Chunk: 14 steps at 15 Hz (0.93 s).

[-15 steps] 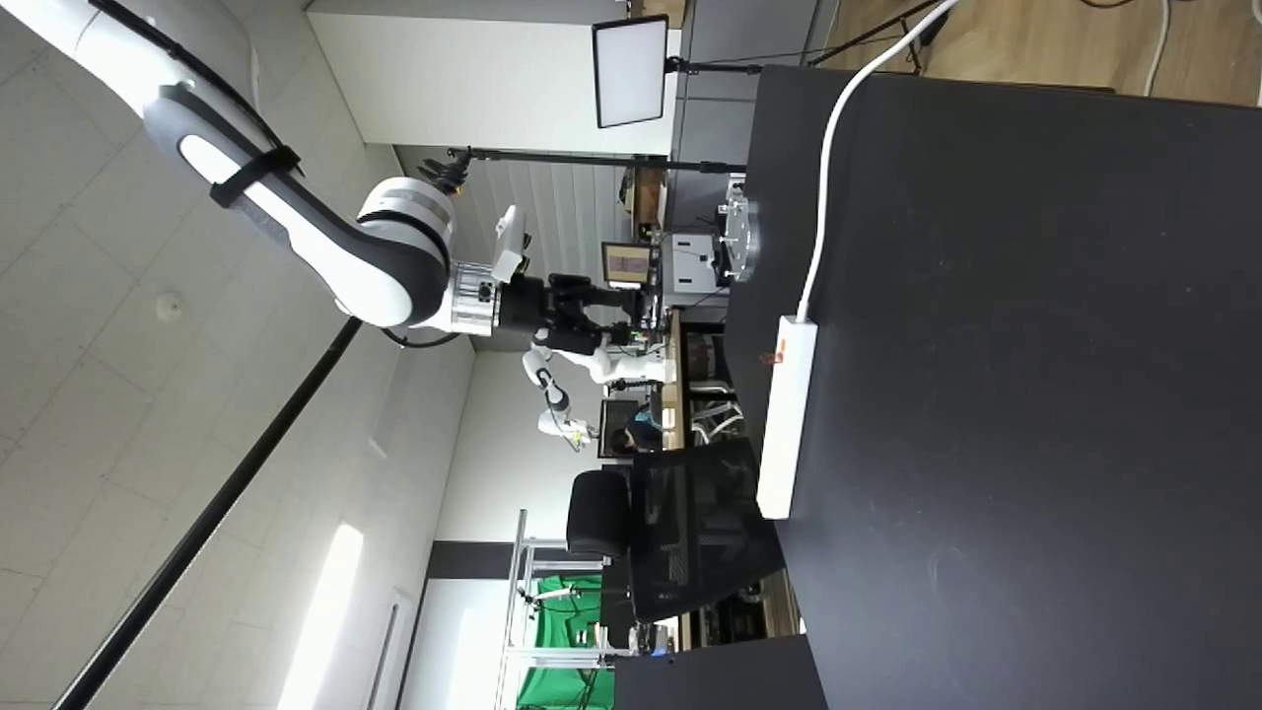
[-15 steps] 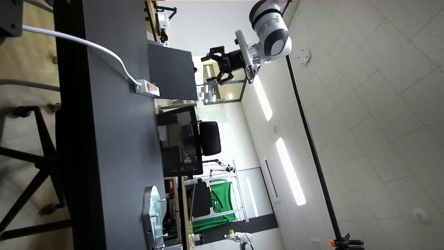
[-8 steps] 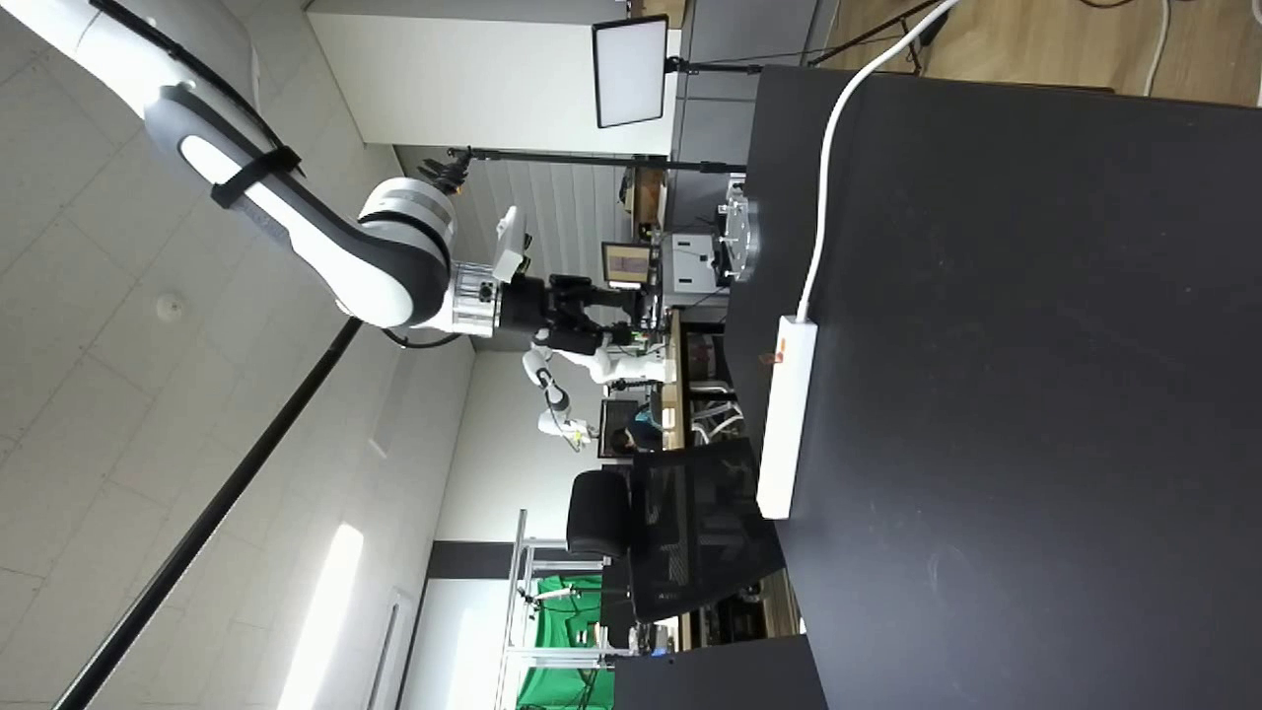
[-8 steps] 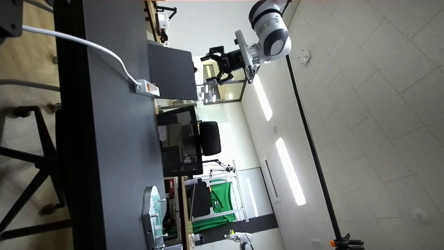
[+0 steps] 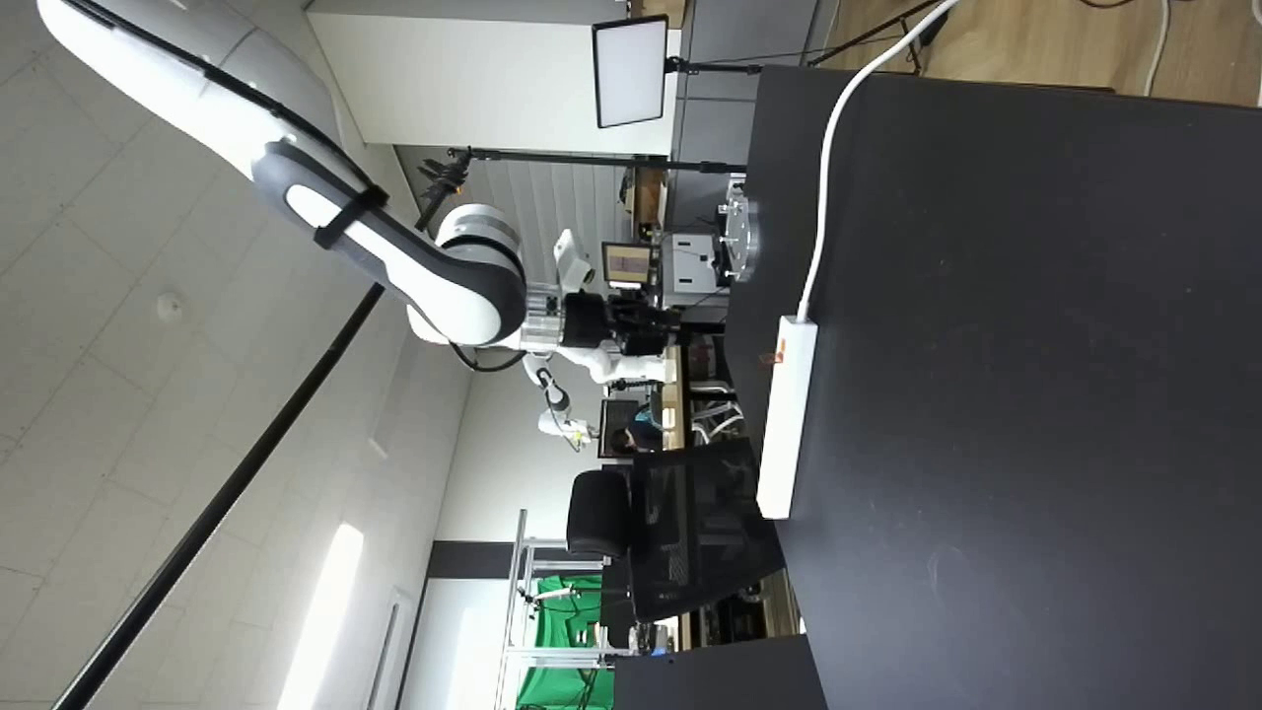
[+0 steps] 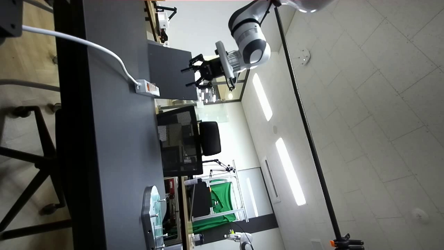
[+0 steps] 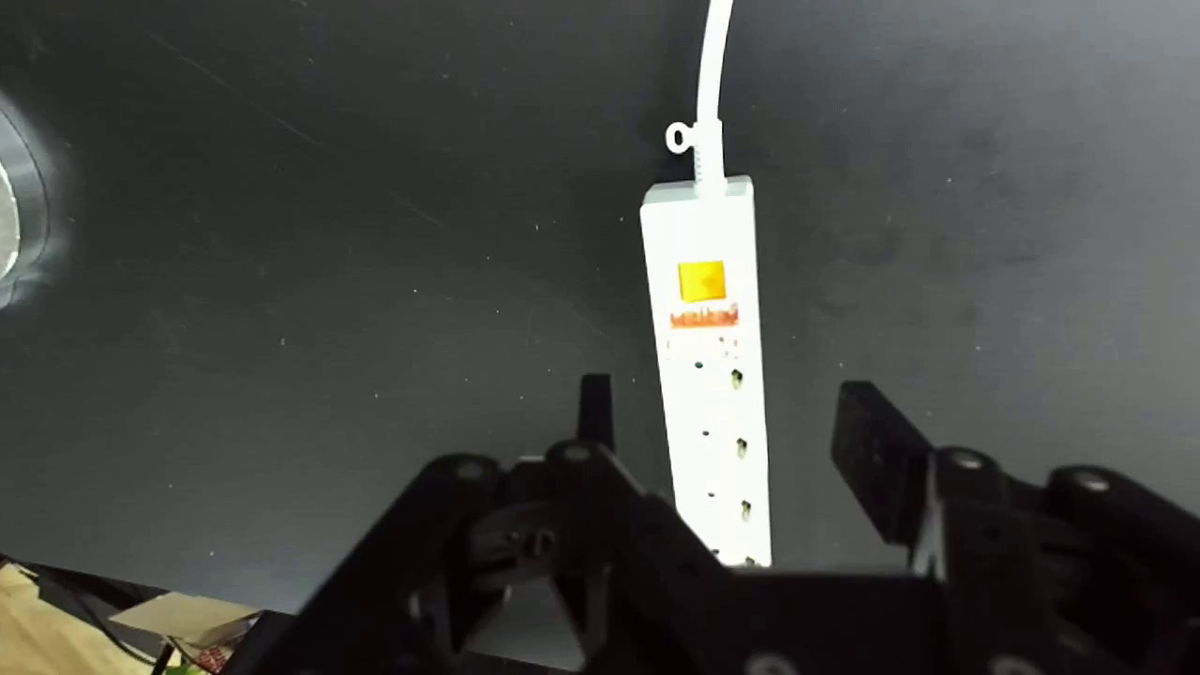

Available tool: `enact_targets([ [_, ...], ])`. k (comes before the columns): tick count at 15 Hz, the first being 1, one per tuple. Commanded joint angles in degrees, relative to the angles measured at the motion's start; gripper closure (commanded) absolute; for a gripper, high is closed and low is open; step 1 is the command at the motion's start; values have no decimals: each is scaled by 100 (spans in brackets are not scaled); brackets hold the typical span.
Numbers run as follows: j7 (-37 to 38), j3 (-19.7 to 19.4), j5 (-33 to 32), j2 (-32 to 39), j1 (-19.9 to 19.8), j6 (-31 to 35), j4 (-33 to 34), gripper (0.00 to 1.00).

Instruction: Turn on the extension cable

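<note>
The extension cable, a white power strip, lies on the black table in both exterior views (image 5: 789, 419) (image 6: 147, 88) and in the wrist view (image 7: 717, 412). An orange-yellow switch (image 7: 702, 280) sits near its cord end, with a red-orange label below it and a row of sockets. Its far end is hidden behind my gripper in the wrist view. My gripper (image 6: 185, 77) is open and empty, in the air above the table and apart from the strip. In the wrist view its fingertips (image 7: 722, 398) appear on either side of the socket part, with the switch beyond them.
The white cord (image 5: 823, 187) runs from the strip over the table edge. A clear and metal disc-like fixture (image 6: 154, 218) stands on the table; its edge shows in the wrist view (image 7: 14, 202). A black mesh chair (image 5: 700, 528) stands behind the table (image 5: 1016, 394).
My arm has come down toward the table in the last half second. The gripper's fingers look closer together than before but remain apart. The strip and cord have not moved.
</note>
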Motion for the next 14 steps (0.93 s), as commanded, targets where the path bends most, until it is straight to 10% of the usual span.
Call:
enact_targets([
  [1,16,9,-192,713,-82,99,597,68],
  [6,115,-70,-360,1334,-39,-80,1054,98],
  [14,296,-280,-801,1699,141,-198,1332,100],
])
